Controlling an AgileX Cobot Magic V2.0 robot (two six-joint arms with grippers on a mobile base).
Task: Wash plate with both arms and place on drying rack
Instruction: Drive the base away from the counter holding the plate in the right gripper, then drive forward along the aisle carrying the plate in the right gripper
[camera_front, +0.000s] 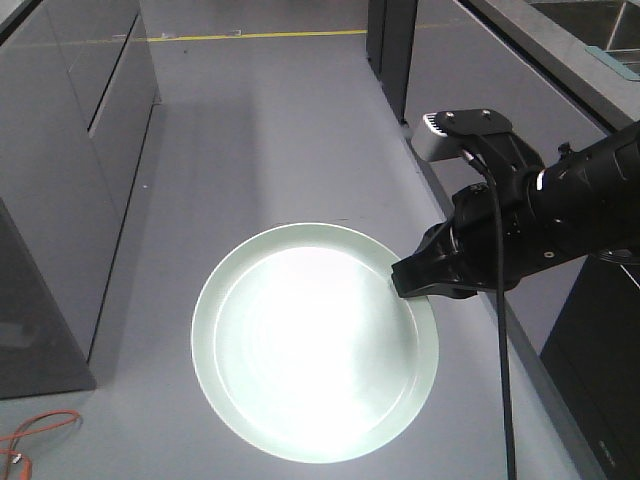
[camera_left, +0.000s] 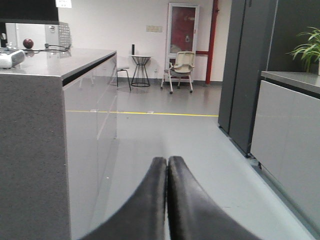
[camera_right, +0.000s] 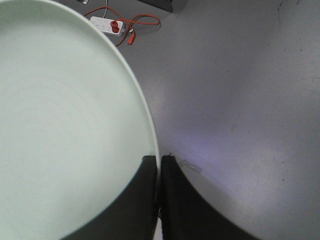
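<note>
The round pale mint-green plate (camera_front: 315, 340) hangs in the air above the grey floor, its face turned up to the front camera. My right gripper (camera_front: 402, 277) is shut on the plate's right rim, and its black arm (camera_front: 560, 210) reaches in from the right. In the right wrist view the plate (camera_right: 65, 120) fills the left side, with the rim pinched between the two black fingers (camera_right: 172, 200) of the right gripper (camera_right: 158, 159). My left gripper (camera_left: 167, 160) is shut with nothing in it, pointing down an aisle. The drying rack is out of view.
A grey counter (camera_left: 45, 125) with cabinet fronts (camera_front: 70, 170) runs along the left of the aisle. Dark tall cabinets (camera_left: 250, 70) and a second counter (camera_left: 290, 145) line the right. Red cables (camera_front: 35, 432) and a white power strip (camera_right: 107, 25) lie on the floor. A yellow floor line (camera_left: 145, 113) crosses ahead.
</note>
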